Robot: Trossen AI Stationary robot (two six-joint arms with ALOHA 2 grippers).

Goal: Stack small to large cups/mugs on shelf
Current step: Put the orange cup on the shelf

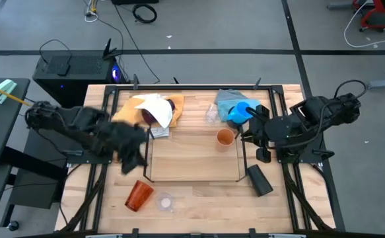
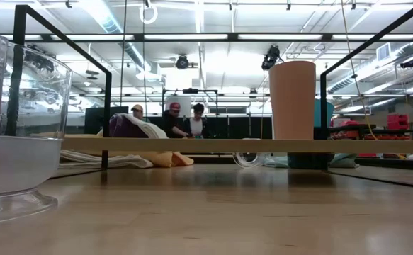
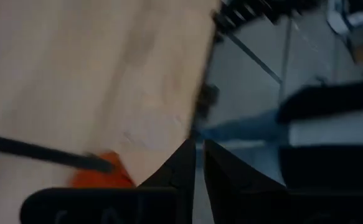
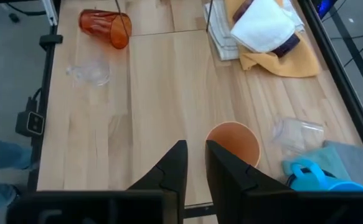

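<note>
The shelf [image 1: 192, 177] stands in the middle of the table. A small orange cup [image 1: 225, 137] stands upright on the shelf's right part; it also shows in the right wrist view [image 4: 233, 142]. My right gripper [image 4: 195, 163], slightly open and holding nothing, hovers just right of it [image 1: 248, 132]. My left gripper [image 1: 134, 162], shut and holding nothing, hangs over the shelf's left edge, above the amber tumbler [image 1: 139, 195], which lies on its side. The light-blue mug [image 1: 240, 112] lies on a blue cloth. The black cup [image 1: 259, 180] lies right of the shelf.
A clear cup [image 1: 166, 201] stands near the front edge, close to the low camera [image 2: 15, 127]. Another clear cup [image 4: 299, 132] lies by the blue cloth. A purple tumbler [image 1: 156, 118] lies on a yellow cloth, under a white one, at the far left. People stand in the room behind [image 2: 174, 117].
</note>
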